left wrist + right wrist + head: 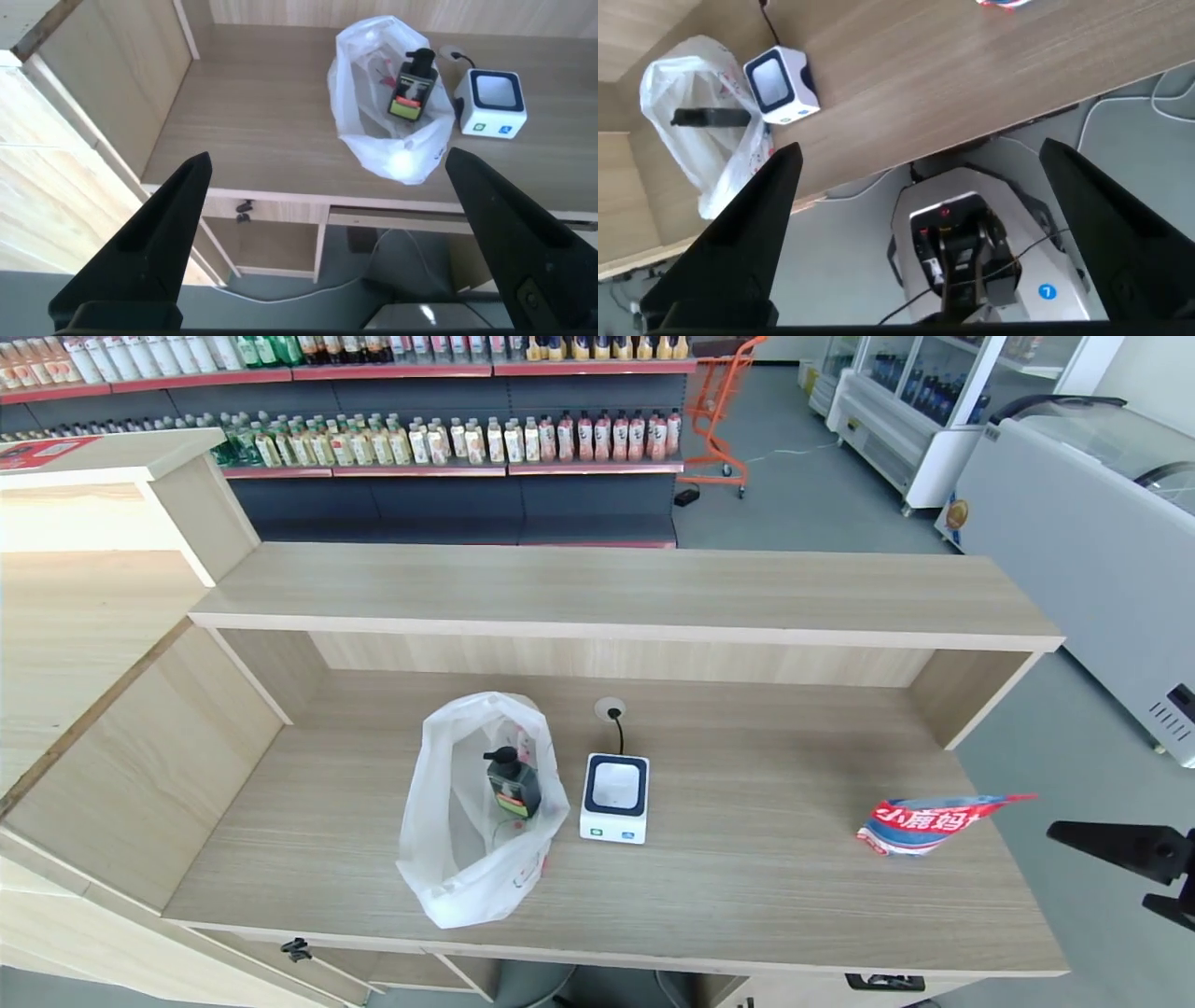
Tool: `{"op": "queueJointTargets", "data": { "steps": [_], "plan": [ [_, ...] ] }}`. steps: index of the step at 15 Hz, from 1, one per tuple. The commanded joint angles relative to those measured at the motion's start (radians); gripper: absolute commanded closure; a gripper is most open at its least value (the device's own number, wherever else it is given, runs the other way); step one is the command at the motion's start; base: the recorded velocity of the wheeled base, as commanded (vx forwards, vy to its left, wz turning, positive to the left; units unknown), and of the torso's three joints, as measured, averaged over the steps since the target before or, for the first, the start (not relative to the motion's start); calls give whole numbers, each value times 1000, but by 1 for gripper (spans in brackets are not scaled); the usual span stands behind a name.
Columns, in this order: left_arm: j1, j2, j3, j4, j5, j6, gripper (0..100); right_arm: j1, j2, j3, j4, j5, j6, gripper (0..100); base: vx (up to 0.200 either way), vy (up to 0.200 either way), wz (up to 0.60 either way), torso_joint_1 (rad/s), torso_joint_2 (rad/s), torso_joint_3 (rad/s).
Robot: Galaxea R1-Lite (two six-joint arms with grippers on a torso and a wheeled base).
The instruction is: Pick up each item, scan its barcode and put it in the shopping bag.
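Observation:
A white plastic shopping bag (467,840) stands open on the wooden counter (747,859), left of centre, with a dark pump bottle (512,782) inside it. Just right of the bag sits the white and dark blue barcode scanner (615,796). A red, white and blue snack pouch (920,823) lies flat near the counter's right end. My right gripper (1111,870) hangs open and empty off the counter's right edge, beyond the pouch. My left gripper (327,252) is open and empty, out in front of the counter's front left edge, with the bag (374,140), bottle (411,84) and scanner (492,103) beyond it.
A raised ledge (625,588) runs along the counter's back, and a wooden side wall closes the left end. The scanner's cable runs to a grommet (611,709) behind it. Between scanner and pouch the counter is bare wood. Drink shelves (448,439) and freezers (1074,513) stand farther off.

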State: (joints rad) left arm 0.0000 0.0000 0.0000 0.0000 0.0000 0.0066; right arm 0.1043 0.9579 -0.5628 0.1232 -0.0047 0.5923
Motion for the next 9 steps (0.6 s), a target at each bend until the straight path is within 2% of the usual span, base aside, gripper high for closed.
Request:
{"op": "queueJointTargets", "data": {
  "steps": [1,3,4,5,9],
  "plan": [
    [0,0,0,0,0,0,0,0,41,-37,1,2,32,0,0,-200,0,2,12,-2],
    [0,0,0,0,0,0,0,-1,107,-114,6,-6,150,0,0,-200,0,2,5,2],
    [0,0,0,0,0,0,0,-29,160,-137,10,-46,193,0,0,-200,0,2,2,-2],
    [0,0,0,0,0,-4,0,-74,216,-149,10,-84,204,0,0,0,0,0,0,0],
    [-2,0,0,0,0,-4,0,-172,354,-186,24,-107,221,0,0,0,0,0,0,0]
  ]
}}
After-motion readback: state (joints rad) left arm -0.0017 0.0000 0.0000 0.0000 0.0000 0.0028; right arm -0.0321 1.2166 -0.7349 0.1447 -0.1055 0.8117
